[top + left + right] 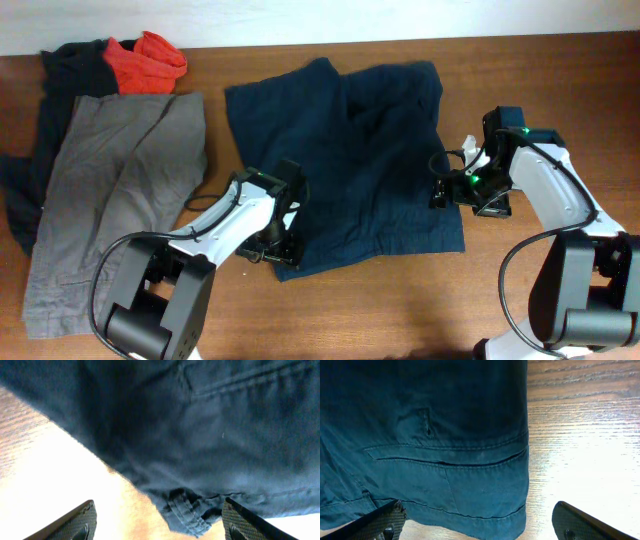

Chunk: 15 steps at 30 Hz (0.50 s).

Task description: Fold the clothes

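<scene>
Dark navy shorts [345,160] lie spread on the wooden table's middle. My left gripper [280,240] is open at their near-left corner; in the left wrist view the fingers [157,522] straddle a belt-loop corner [185,510] without holding it. My right gripper [470,190] is open at the shorts' right edge; in the right wrist view the fingers [480,525] flank the hem [480,510] below a welt pocket [445,457]. Neither gripper holds cloth.
Grey trousers [110,190] lie at the left, over a black garment [55,80]. A red cloth [145,62] sits at the back left. Bare wood [400,300] runs along the front edge and right of the shorts.
</scene>
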Each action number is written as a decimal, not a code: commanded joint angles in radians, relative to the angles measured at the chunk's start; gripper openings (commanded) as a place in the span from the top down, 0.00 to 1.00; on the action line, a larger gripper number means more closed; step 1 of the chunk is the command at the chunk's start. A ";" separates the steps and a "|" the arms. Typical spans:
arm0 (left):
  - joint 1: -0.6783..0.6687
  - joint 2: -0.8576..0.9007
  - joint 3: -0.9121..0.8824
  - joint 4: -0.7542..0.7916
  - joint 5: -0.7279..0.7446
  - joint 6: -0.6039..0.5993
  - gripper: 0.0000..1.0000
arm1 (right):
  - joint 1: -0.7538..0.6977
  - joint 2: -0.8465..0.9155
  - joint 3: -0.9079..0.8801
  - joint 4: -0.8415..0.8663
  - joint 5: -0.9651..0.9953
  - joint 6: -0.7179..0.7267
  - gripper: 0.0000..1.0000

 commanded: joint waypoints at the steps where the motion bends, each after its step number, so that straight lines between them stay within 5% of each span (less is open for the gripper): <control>1: 0.003 -0.020 -0.055 0.063 0.057 -0.045 0.23 | -0.002 -0.024 -0.012 0.007 -0.009 -0.002 0.02; 5: 0.003 -0.018 -0.082 0.111 0.083 -0.045 0.29 | -0.002 -0.024 -0.032 0.023 -0.009 -0.002 0.03; 11: 0.003 -0.018 -0.082 0.128 0.082 -0.044 0.99 | -0.002 -0.024 -0.077 0.036 -0.009 -0.001 0.03; 15: 0.006 -0.023 -0.066 0.117 0.014 -0.037 0.99 | -0.002 -0.024 -0.088 0.060 -0.005 -0.010 0.03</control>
